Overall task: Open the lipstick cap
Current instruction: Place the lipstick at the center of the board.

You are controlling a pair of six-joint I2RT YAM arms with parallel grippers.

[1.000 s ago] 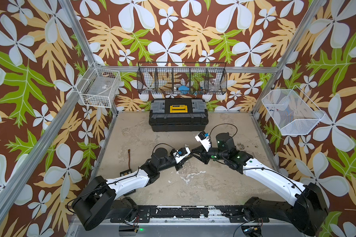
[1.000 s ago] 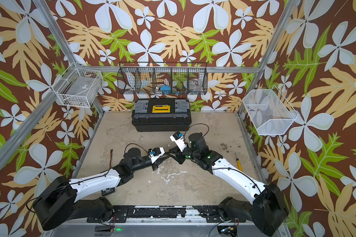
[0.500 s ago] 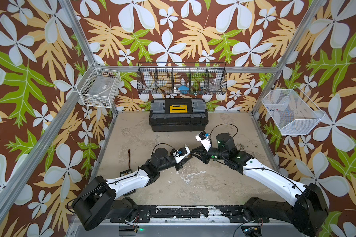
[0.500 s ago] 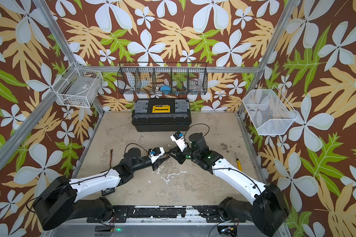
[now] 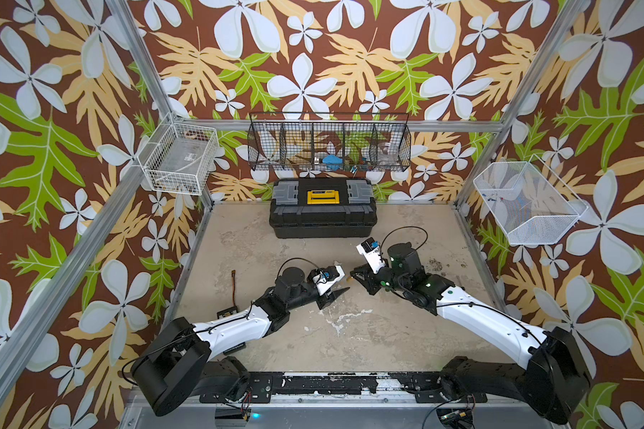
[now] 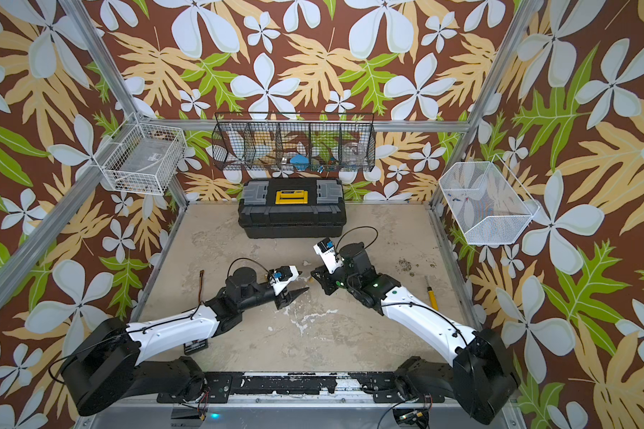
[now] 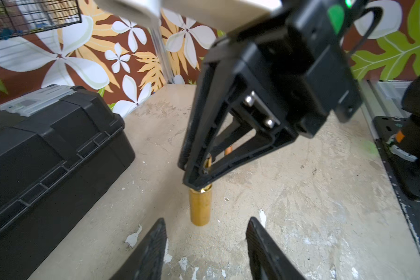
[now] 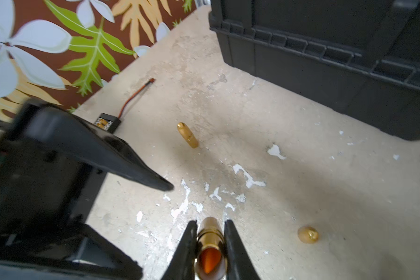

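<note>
Right wrist view: right gripper (image 8: pixel 210 224) clamped on lipstick (image 8: pixel 210 240), gold tube pinched between both fingers, orange-red bullet bare at the end nearer the camera. Cap (image 8: pixel 187 136) separate, gold, tilted, well apart from the tube, over bare table (image 8: pixel 301 169); resting or mid-drop, cannot tell. Left wrist view: same tube just ahead of two spread fingers (image 7: pixel 153 249), touching neither. Left gripper (image 5: pixel 334 297) wide, holding nothing.

Step, by judgement: cap off the tube, release in hand; task all but done. Next move likely calls for drawing the arms apart, tube gripped firmly, no sweep through the cap.

Edges and room: grippers nearly tip to tip near table centre in both top views, little slack between. Toolbox (image 5: pixel 322 213) at the back, near but clear. Small round gold piece (image 8: pixel 308 234) on the table beside the right gripper. Black module (image 8: pixel 107 122) with wire, off on the left arm's side. Open floor toward the front rail (image 5: pixel 320 386); best retreat there, by judgement.
</note>
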